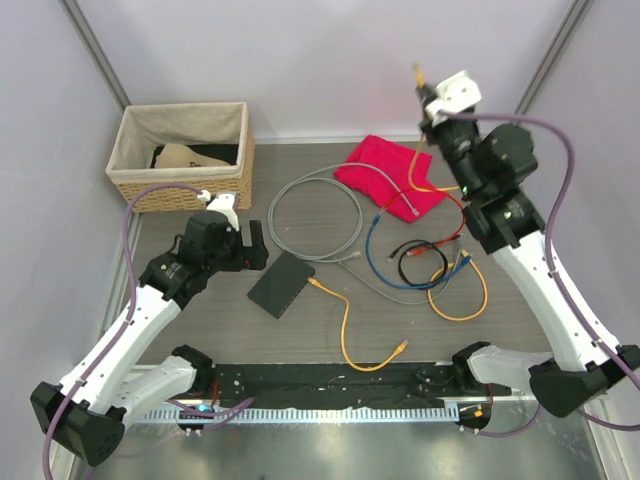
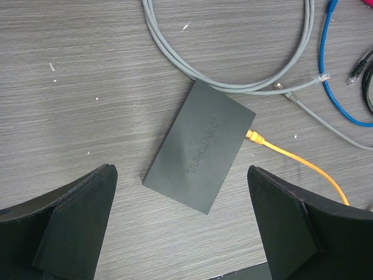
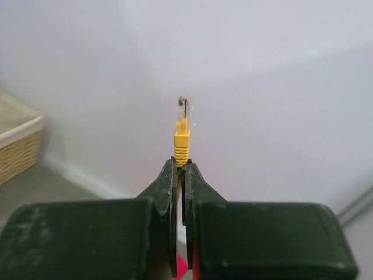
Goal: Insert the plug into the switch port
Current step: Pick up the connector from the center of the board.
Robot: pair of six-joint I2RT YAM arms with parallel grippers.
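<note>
The switch (image 1: 281, 284) (image 2: 201, 146) is a flat dark grey box lying on the table left of centre. My left gripper (image 1: 250, 245) (image 2: 179, 172) hovers well above the table, to the left of the switch, open wide, with nothing between its fingers (image 2: 81, 210). My right gripper (image 1: 428, 95) (image 3: 182, 163) is raised high at the back right, pointing up toward the wall. It is shut on a yellow plug (image 1: 416, 72) (image 3: 182, 125) whose clear tip sticks up past the fingertips. The plug (image 2: 254, 137) of a second yellow cable lies against the switch's right edge; I cannot tell if it is seated.
A wicker basket (image 1: 180, 155) stands at the back left, and a red cloth (image 1: 385, 170) lies at the back centre. Grey (image 1: 315, 215), blue (image 1: 375, 245), black (image 1: 420, 260) and orange (image 1: 460, 290) cables lie coiled right of the switch. A black rail (image 1: 330, 380) runs along the near edge.
</note>
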